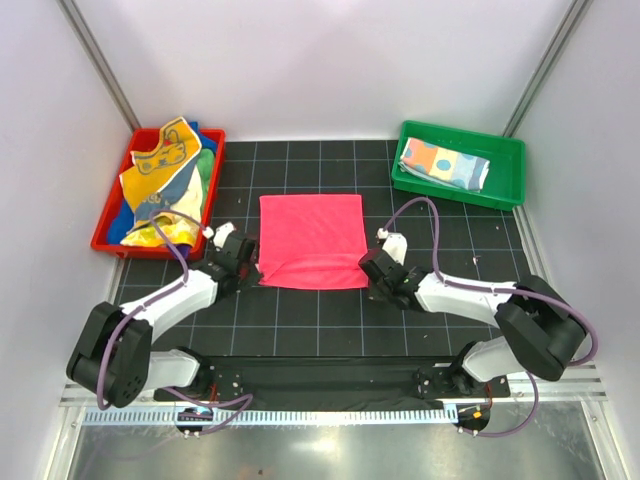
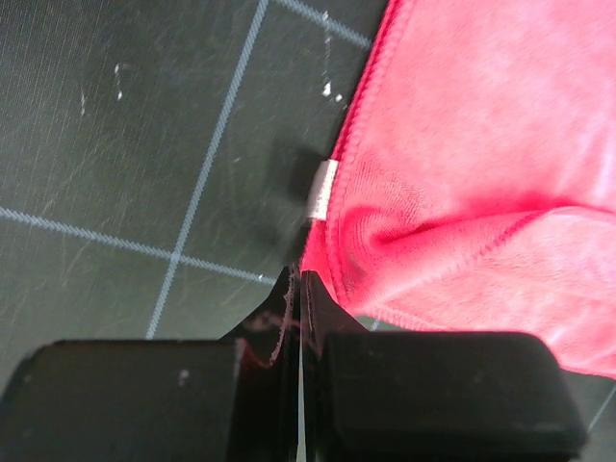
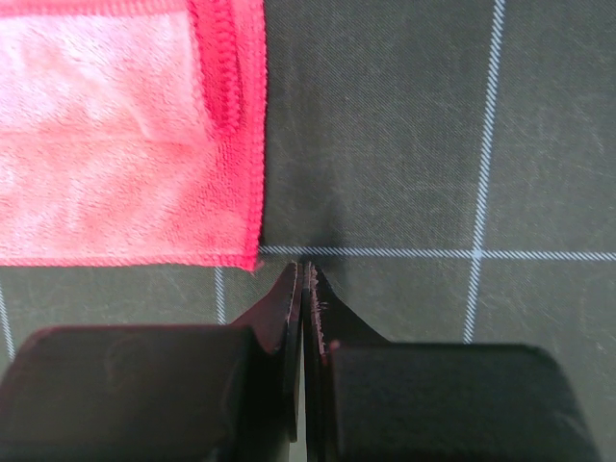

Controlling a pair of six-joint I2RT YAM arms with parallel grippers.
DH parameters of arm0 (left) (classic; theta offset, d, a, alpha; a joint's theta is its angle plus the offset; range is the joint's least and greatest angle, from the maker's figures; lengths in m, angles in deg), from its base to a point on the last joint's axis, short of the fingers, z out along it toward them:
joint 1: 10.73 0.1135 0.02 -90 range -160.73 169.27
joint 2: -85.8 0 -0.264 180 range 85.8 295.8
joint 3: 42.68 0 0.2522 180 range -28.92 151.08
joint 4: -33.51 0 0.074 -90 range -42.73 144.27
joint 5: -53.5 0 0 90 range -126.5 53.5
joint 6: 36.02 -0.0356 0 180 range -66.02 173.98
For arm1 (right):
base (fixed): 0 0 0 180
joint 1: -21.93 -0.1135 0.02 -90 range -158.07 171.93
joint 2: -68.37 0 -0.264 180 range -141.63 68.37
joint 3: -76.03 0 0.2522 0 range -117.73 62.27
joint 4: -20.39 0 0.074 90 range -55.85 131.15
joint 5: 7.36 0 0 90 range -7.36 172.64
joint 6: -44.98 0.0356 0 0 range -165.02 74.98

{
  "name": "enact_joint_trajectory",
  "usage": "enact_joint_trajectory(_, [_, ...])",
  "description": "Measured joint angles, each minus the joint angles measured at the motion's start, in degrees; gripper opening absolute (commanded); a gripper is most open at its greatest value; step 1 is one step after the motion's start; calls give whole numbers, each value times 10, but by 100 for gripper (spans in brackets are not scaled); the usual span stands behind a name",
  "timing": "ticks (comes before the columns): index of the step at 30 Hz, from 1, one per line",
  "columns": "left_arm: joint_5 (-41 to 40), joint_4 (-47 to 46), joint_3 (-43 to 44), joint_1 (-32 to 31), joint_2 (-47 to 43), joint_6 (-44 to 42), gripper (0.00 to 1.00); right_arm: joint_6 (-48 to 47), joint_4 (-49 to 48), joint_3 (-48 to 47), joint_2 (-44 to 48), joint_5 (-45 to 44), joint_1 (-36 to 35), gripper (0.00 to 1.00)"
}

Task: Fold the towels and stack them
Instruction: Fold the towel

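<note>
A plain pink-red towel (image 1: 312, 238) lies folded flat on the black grid mat, mid-table. My left gripper (image 1: 248, 262) is shut at the towel's near left corner. In the left wrist view the puckered towel edge (image 2: 481, 144) touches the tips of the left gripper (image 2: 300, 274), and no cloth shows between the jaws. My right gripper (image 1: 372, 266) is shut just off the near right corner. In the right wrist view the right gripper (image 3: 305, 268) is on bare mat beside the towel (image 3: 115, 144).
A red tray (image 1: 105, 225) at the far left holds a heap of towels, with an orange-yellow tiger one (image 1: 165, 160) on top. A green tray (image 1: 455, 192) at the far right holds a folded patchwork towel (image 1: 445, 163). White walls enclose the table.
</note>
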Motion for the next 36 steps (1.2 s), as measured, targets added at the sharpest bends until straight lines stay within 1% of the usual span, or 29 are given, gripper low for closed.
enact_joint_trajectory(5, [6, 9, -14, 0, 0, 0, 0, -6, 11, 0, 6, 3, 0, 1])
enact_joint_trajectory(6, [8, 10, -18, 0, 0, 0, 4, -8, 12, 0, 6, 3, 0, 4])
enact_joint_trajectory(7, [10, 11, -22, 0, 0, 0, 10, -10, 14, 0, 7, 3, 0, 11])
enact_joint_trajectory(8, [11, 13, -24, 0, 0, -1, 18, -10, 16, 0, 8, 3, 0, 14])
enact_joint_trajectory(10, [14, 17, -29, 0, -5, -2, 23, -12, 19, 0, 15, 3, 1, 17])
enact_joint_trajectory(11, [15, 19, -30, 0, -10, -2, 29, -13, 20, 0, 19, 3, 1, 18])
enact_joint_trajectory(13, [15, 21, -30, 0, -25, -3, 30, -13, 21, -1, 26, 3, 1, 20])
enact_joint_trajectory(17, [14, 35, -17, 0, -48, -7, 37, -13, 21, -7, 28, 7, 3, 27])
enact_joint_trajectory(19, [14, 40, -5, 0, -52, -12, 39, -13, 22, -13, 27, 7, 3, 29])
enact_joint_trajectory(24, [27, 43, 32, 0, -40, -33, 40, -17, 26, -42, 22, 6, 8, 31])
enact_joint_trajectory(25, [30, 43, 40, 0, -31, -37, 43, -20, 28, -50, 20, 6, 10, 32])
enact_joint_trajectory(30, [38, 45, 58, -7, 3, -60, 47, -35, 30, -92, 5, 3, 24, 35])
enact_joint_trajectory(36, [39, 51, 60, -12, 22, -78, 46, -59, 26, -130, -34, 10, 62, 41])
